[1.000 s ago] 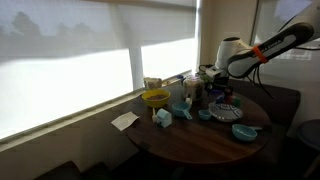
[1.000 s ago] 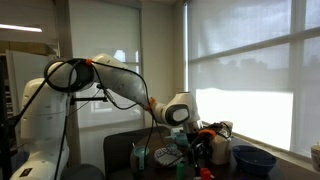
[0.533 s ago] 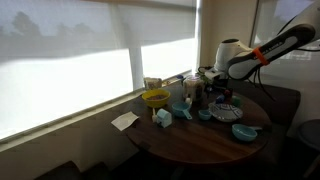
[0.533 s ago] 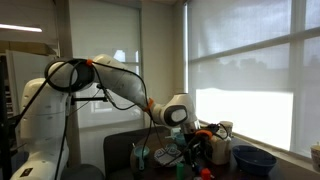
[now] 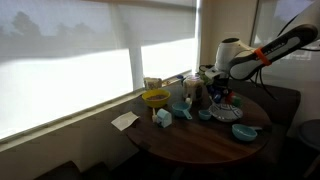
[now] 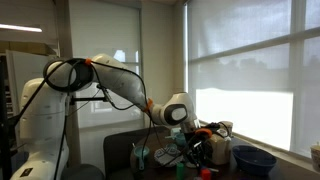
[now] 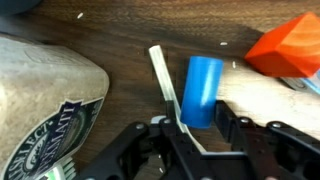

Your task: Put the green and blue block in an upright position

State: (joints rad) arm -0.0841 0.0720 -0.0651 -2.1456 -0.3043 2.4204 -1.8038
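In the wrist view the green and blue block (image 7: 203,90) lies flat on the table, a blue cylinder with a separate pale stick along its left side. My gripper (image 7: 198,128) sits over its near end, one finger by the stick and one by the blue side, closing on it. In both exterior views the gripper (image 5: 222,97) (image 6: 190,146) is low over the crowded round table (image 5: 200,140); the block itself is too small to make out there.
An orange block (image 7: 285,52) lies just right of the blue one on the table. A labelled jar (image 7: 45,100) fills the left. On the table are a yellow bowl (image 5: 155,98), a blue bowl (image 5: 244,131) and a paper (image 5: 125,120).
The jaws have gone from wide open to half shut, still closing on the block. The arm has dipped slightly toward the table.
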